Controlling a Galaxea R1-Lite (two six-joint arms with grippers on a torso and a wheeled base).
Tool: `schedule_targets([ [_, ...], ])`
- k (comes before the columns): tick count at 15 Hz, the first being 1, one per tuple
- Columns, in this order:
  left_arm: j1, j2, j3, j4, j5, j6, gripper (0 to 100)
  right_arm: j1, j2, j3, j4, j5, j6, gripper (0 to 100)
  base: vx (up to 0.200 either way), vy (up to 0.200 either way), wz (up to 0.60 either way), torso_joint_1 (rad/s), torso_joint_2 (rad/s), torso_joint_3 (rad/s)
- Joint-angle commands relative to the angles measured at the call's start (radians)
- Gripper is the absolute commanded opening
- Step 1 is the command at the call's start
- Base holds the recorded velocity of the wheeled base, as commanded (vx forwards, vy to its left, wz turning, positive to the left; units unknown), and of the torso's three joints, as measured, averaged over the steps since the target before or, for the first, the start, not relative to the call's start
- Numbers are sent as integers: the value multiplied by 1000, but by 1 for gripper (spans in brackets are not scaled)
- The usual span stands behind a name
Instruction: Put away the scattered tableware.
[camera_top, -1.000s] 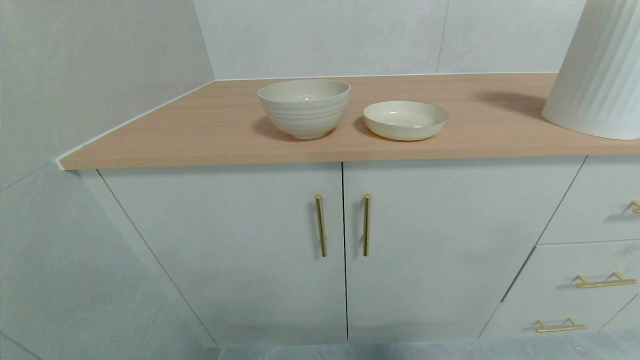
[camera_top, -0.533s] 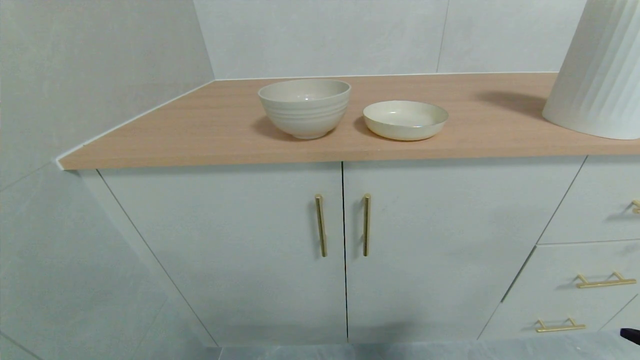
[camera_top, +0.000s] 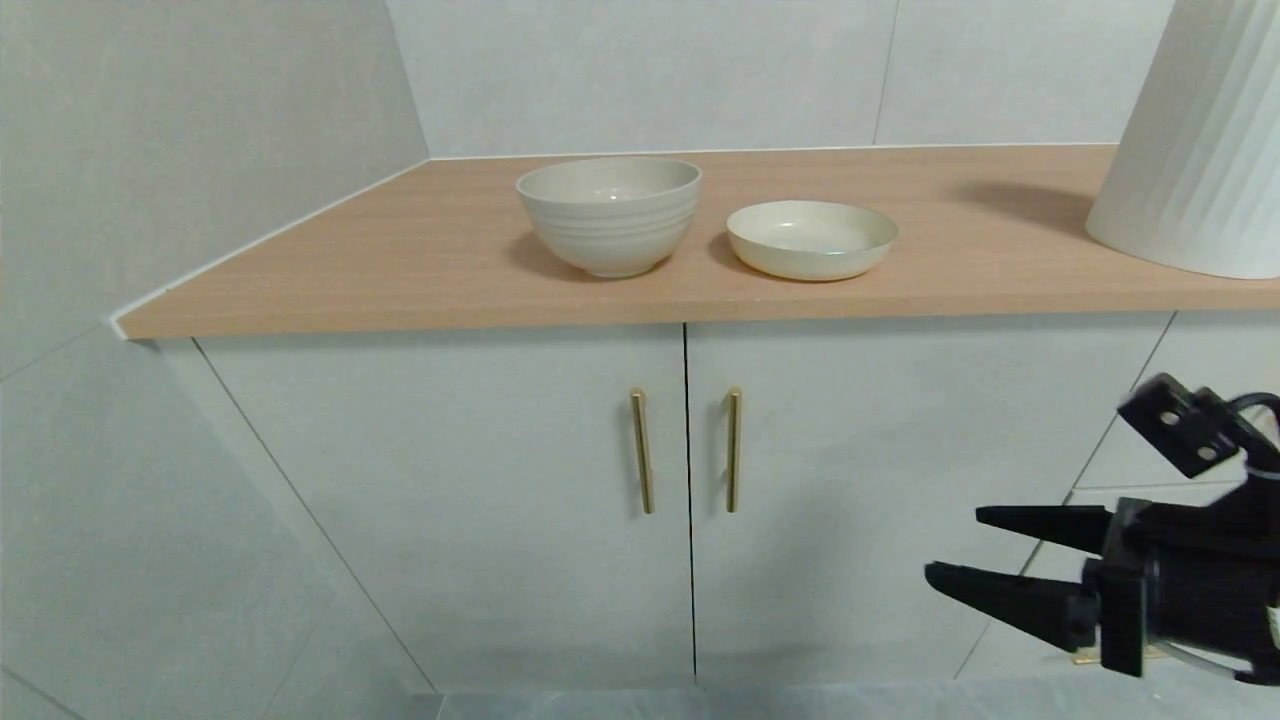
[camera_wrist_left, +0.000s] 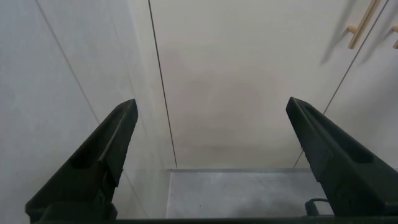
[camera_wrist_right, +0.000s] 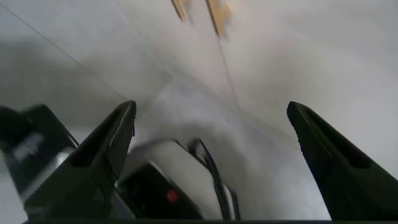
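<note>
A deep ribbed beige bowl (camera_top: 609, 214) stands on the wooden countertop (camera_top: 400, 260). To its right sits a shallow cream dish (camera_top: 811, 238). Below them are two shut cabinet doors with gold handles (camera_top: 641, 451). My right gripper (camera_top: 955, 548) hangs low at the right, in front of the right cabinet door, open and holding nothing, its fingers pointing left. In the left wrist view my left gripper (camera_wrist_left: 211, 112) is open and holds nothing, facing a cabinet panel seam and the floor. The right wrist view has the right gripper (camera_wrist_right: 211, 112) open over a blurred cabinet front and floor.
A tall white fluted container (camera_top: 1200, 140) stands at the countertop's right end. Drawers with gold handles (camera_top: 1210, 563) lie to the right of the doors. Tiled walls close the left side and the back. Grey floor (camera_top: 700, 700) runs below the cabinet.
My right arm has come into the head view from the lower right and moved sideways in front of the right cabinet door. The bowl and dish have not moved.
</note>
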Motion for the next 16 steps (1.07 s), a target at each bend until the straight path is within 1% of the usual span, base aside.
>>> schedule_targets([
  [1,0,0,0,0,0,0,100,63,182,-121,-25,2,27,100,0,0,0,0,0,0],
  [2,0,0,0,0,0,0,100,85,205,-144,-25,2,40,100,0,0,0,0,0,0],
  [3,0,0,0,0,0,0,100,112,233,-195,-23,2,72,100,0,0,0,0,0,0],
  [4,0,0,0,0,0,0,100,125,266,-248,-22,4,113,100,0,0,0,0,0,0],
  [6,0,0,0,-2,0,3,100,143,340,-336,-22,4,144,100,0,0,0,0,0,0],
  [7,0,0,0,-2,0,3,100,145,355,-337,-26,4,141,100,0,0,0,0,0,0],
  [9,0,0,0,-2,0,0,100,186,389,-319,-85,2,138,100,0,0,0,0,0,0],
  [11,0,0,0,0,0,0,100,192,401,-294,-152,2,144,100,0,0,0,0,0,0],
  [14,0,0,0,-2,0,-1,100,192,478,-298,-247,-15,143,100,0,0,0,0,0,0],
  [16,0,0,0,-2,0,-1,100,192,518,-305,-287,-38,144,100,0,0,0,0,0,0],
])
